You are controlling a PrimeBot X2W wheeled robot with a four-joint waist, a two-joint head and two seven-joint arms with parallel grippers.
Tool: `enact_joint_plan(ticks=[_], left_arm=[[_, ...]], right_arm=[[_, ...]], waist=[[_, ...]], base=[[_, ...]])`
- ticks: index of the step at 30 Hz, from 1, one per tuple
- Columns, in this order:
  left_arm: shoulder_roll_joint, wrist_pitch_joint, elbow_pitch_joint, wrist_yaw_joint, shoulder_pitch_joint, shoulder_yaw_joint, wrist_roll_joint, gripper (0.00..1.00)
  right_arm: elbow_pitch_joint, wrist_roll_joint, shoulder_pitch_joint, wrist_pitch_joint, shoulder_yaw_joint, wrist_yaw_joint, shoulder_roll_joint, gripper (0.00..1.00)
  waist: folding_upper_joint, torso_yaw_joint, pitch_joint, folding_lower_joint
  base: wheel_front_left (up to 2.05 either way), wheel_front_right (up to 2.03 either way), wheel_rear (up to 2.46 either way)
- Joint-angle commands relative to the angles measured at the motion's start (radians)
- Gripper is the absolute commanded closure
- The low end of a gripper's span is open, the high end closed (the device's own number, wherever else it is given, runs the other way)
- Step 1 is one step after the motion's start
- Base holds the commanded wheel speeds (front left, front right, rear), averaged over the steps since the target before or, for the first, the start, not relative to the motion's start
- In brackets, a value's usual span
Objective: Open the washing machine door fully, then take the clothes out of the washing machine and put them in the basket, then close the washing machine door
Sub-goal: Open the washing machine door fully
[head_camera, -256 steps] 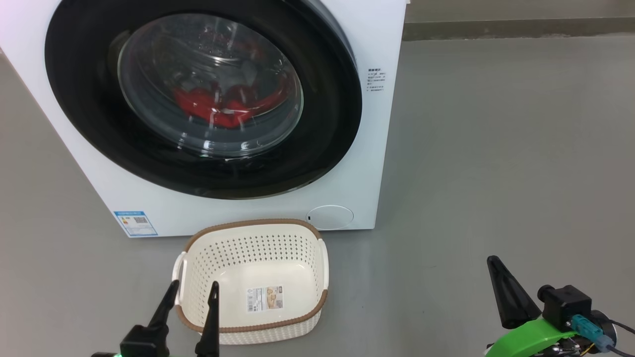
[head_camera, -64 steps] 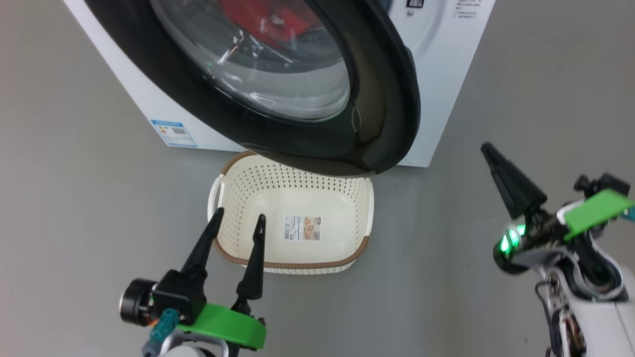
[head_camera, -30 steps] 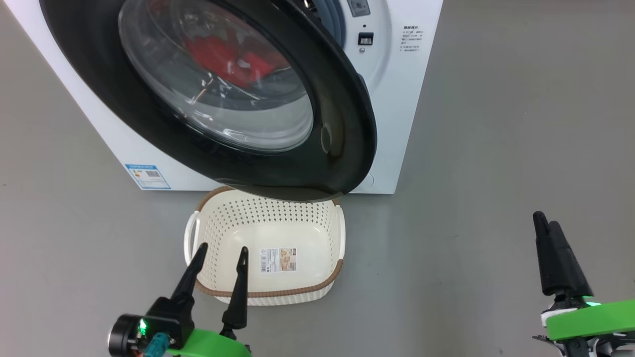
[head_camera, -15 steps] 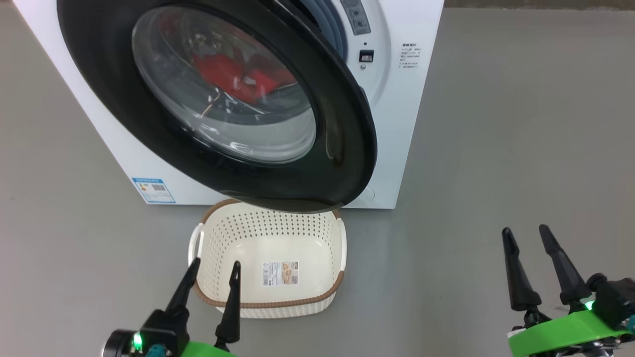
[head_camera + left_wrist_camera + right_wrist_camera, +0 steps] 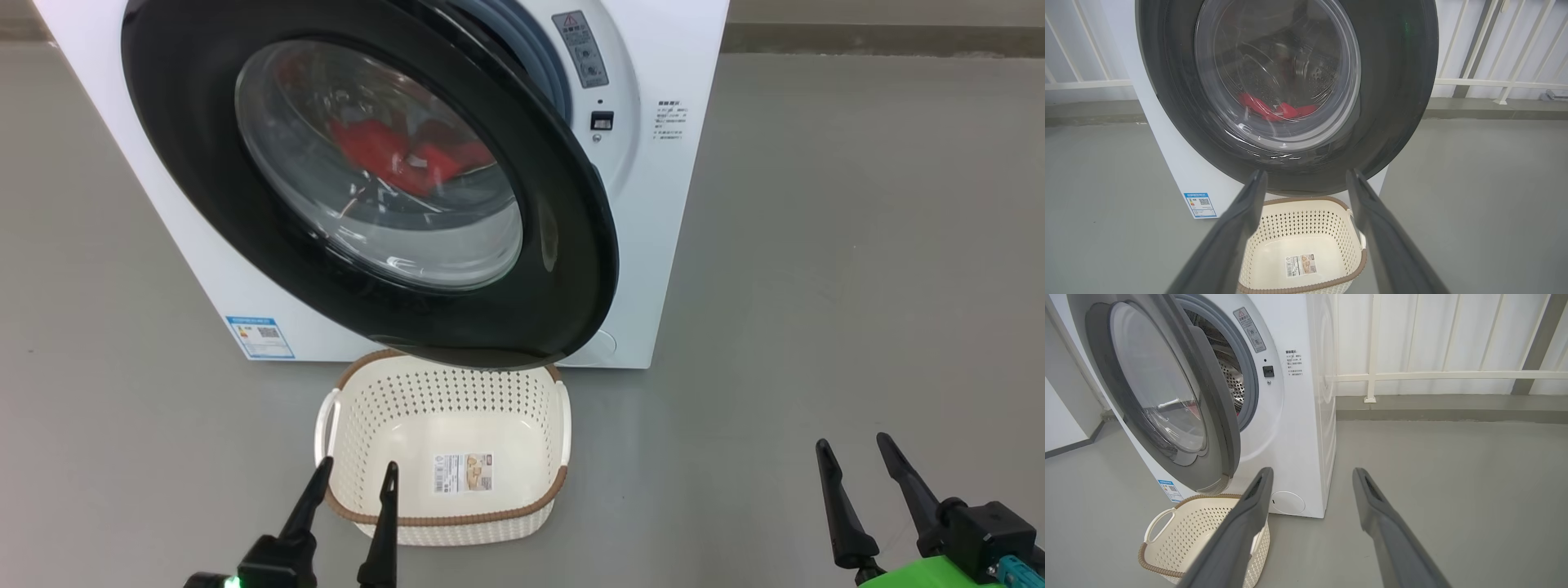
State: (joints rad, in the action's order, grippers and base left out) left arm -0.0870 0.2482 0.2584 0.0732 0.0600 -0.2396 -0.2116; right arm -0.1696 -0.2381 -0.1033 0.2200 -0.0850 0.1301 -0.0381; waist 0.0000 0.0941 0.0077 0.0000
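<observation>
the washing machine door (image 5: 204,204) is standing ajar, hinged at the left, with its free right edge angling out from the washing machine (image 5: 678,245). its lower edge is hiding the far rim of the basket (image 5: 441,400), which is sitting on the floor just in front. the clothes (image 5: 392,155) are lying low in the drum, blurred by reflections in the glass. the left gripper (image 5: 359,464) and right gripper (image 5: 851,442) are both spread and holding nothing, fingers pointing toward the washer.

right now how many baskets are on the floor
1. The basket sits on the floor in front of the washer, its far rim under the part-open door, no clothes in it. Another could be hidden behind the washer.
</observation>
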Motion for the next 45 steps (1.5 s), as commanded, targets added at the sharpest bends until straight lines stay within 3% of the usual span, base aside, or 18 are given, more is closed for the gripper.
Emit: enact_joint_plan(ticks=[1,27,28,29,30,31,32,40,45], left_arm=[[-0.015,0.004,-0.021,0.010,0.011,0.029,-0.007,0.00],[-0.024,0.005,-0.014,0.026,-0.002,0.015,-0.028,0.00],[-0.025,0.005,-0.013,0.027,-0.001,0.014,-0.029,0.00],[-0.025,0.005,-0.013,0.027,-0.001,0.013,-0.029,0.00],[-0.026,0.005,-0.013,0.027,0.000,0.012,-0.029,0.00],[-0.026,0.005,-0.013,0.027,0.000,0.012,-0.029,0.00],[-0.026,0.005,-0.013,0.027,0.000,0.011,-0.029,0.00],[-0.033,0.006,-0.015,0.030,0.003,0.008,-0.034,0.00],[-0.037,0.006,-0.019,0.031,0.009,0.006,-0.038,0.00]], right_arm=[[0.017,-0.006,0.006,0.010,0.023,0.001,-0.013,0.00],[-0.005,-0.018,-0.005,0.008,0.026,0.001,-0.012,0.00],[-0.005,-0.024,-0.004,0.009,0.029,0.001,-0.012,0.07],[-0.005,-0.026,-0.004,0.010,0.030,0.001,-0.012,0.56],[-0.004,-0.030,-0.003,0.011,0.029,0.001,-0.012,0.78],[-0.004,-0.030,-0.003,0.011,0.029,0.001,-0.012,0.78],[-0.005,-0.040,-0.003,0.012,0.030,0.001,-0.012,1.00],[0.005,-0.073,0.006,0.018,0.023,0.001,-0.012,1.00],[0.043,-0.227,0.033,0.029,0.005,0.001,-0.012,1.00]], waist=[[0.0000,0.000,-0.005,0.0000],[0.0000,0.004,-0.024,0.0000],[0.0000,0.005,-0.025,0.0000],[0.0000,0.005,-0.025,0.0000],[0.0000,0.006,-0.025,0.0000],[0.0000,0.006,-0.025,0.0000],[0.0000,0.006,-0.026,0.0000],[0.0000,0.005,-0.027,0.0000],[0.0000,0.005,-0.023,0.0000]], base=[[0.00,0.00,0.00],[0.00,0.00,0.00],[0.00,0.00,0.00],[0.00,0.00,0.00],[0.00,0.00,0.00],[0.00,0.00,0.00],[0.00,0.00,0.00],[0.00,0.00,0.00],[0.00,0.00,0.00]])
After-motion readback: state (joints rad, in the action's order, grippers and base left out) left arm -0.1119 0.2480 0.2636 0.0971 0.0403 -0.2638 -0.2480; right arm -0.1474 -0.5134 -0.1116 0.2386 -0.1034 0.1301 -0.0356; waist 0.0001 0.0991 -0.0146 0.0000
